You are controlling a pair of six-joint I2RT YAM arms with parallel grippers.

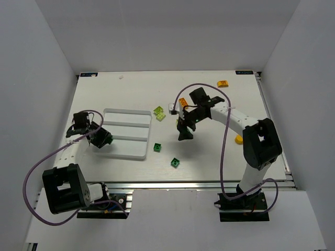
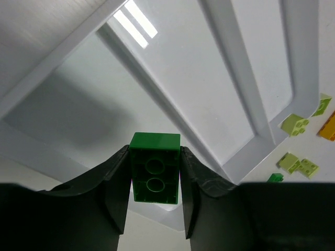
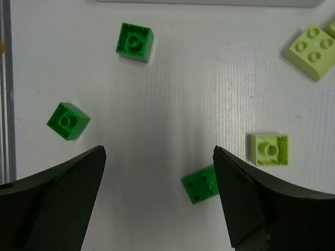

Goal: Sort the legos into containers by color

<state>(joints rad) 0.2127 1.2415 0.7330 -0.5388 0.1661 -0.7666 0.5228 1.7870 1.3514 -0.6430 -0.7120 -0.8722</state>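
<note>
Currently: left hand [image 2: 154,151] pinching dark green brick [image 2: 155,175], held over tray [image 2: 230,63] for release; right hand [image 3: 159,151] spread above counter [image 3: 172,94], likely to straddle loose green brick [image 3: 200,184].

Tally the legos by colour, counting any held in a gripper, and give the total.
Dark green legos: 4 (1 in the left gripper)
Lime legos: 4
Orange legos: 2
Yellow-orange rounded lego: 1
Total: 11
</note>
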